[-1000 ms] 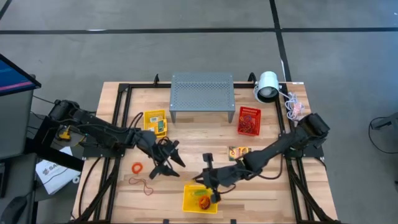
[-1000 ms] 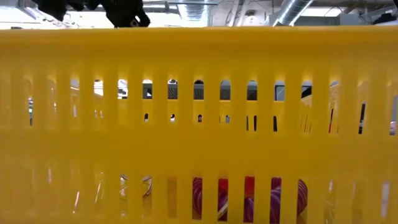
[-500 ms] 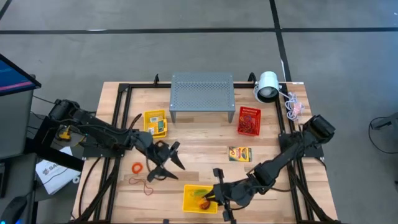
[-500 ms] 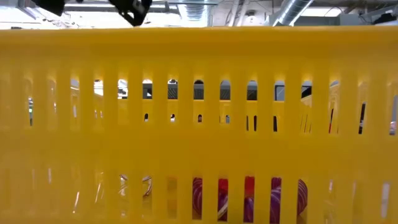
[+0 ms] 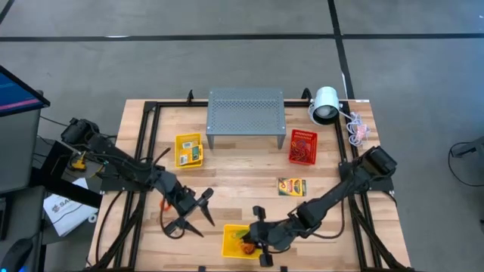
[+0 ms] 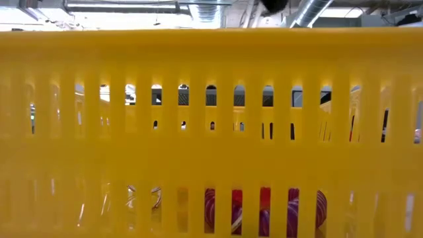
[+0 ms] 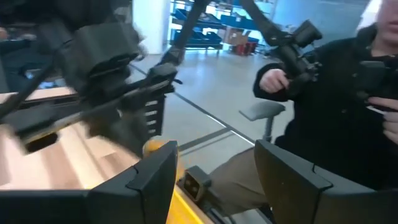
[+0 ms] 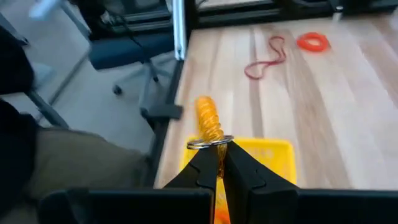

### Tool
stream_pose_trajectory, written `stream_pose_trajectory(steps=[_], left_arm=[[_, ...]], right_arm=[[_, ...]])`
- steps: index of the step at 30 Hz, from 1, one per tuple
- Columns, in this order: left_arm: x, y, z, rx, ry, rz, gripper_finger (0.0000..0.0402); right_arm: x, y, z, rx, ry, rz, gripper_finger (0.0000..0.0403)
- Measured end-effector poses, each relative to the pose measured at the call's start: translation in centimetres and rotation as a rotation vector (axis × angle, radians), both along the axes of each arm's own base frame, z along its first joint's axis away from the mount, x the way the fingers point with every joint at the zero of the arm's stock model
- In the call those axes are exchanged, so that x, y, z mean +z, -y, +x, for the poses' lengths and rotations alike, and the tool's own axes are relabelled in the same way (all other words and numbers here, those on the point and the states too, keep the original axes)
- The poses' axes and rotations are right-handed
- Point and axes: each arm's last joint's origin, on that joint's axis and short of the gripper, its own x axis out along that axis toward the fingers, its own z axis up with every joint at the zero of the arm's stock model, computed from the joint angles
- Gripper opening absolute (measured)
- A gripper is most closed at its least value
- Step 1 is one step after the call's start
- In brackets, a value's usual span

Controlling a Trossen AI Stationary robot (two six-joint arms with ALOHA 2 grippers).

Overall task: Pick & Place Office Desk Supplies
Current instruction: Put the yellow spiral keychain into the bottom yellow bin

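Observation:
My right gripper [image 5: 253, 236] [image 8: 218, 149] hangs over the yellow basket [image 5: 229, 249] [image 8: 273, 155] at the table's near edge, shut on an orange coiled band [image 8: 208, 121] with a metal ring. My left gripper [image 5: 203, 214] [image 7: 214, 180] stands open and holds nothing, left of the basket and above the wood. A red rubber-band loop [image 8: 264, 59] and an orange one [image 8: 313, 42] lie flat on the table near it. One crayon box [image 5: 292, 186] lies flat at mid-right. Another sits in a yellow tray [image 5: 189, 149]. My right gripper pinches the orange coiled band between its two shut fingertips [image 8: 233, 163], just below the metal ring [image 8: 210, 144]. The coil's free end [image 8: 205, 109] sticks out beyond the tips, clear of the basket. More orange shows between the fingers farther back.
A grey perforated stand [image 5: 246, 117] and a white lamp [image 5: 325, 104] stand at the far edge, with a red basket [image 5: 302, 146] beside the stand. The low view is filled by the yellow basket's slotted wall [image 6: 211, 79]. A person in dark clothes [image 7: 336, 118] sits beyond the near edge.
My right gripper has gone toward the near edge and down with the orange band, rolling as it went, and now hangs over the yellow basket. My left gripper has swung toward the near edge, staying open.

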Motion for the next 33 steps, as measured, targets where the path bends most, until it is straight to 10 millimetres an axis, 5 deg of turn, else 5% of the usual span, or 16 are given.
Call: stream_pose_trajectory(steps=[11, 33], left_arm=[[-0.1, 0.3, -0.2, -0.013, -0.005, 0.003, 0.0209], [-0.1, 0.2, -0.1, -0.009, -0.006, 0.003, 0.0209]], right_arm=[[-3.7, 0.1, 2.7, 0.0, -0.221, 0.042, 0.0005], [-4.4, 1.4, 2.5, -0.007, -0.36, 0.037, 0.0006]])
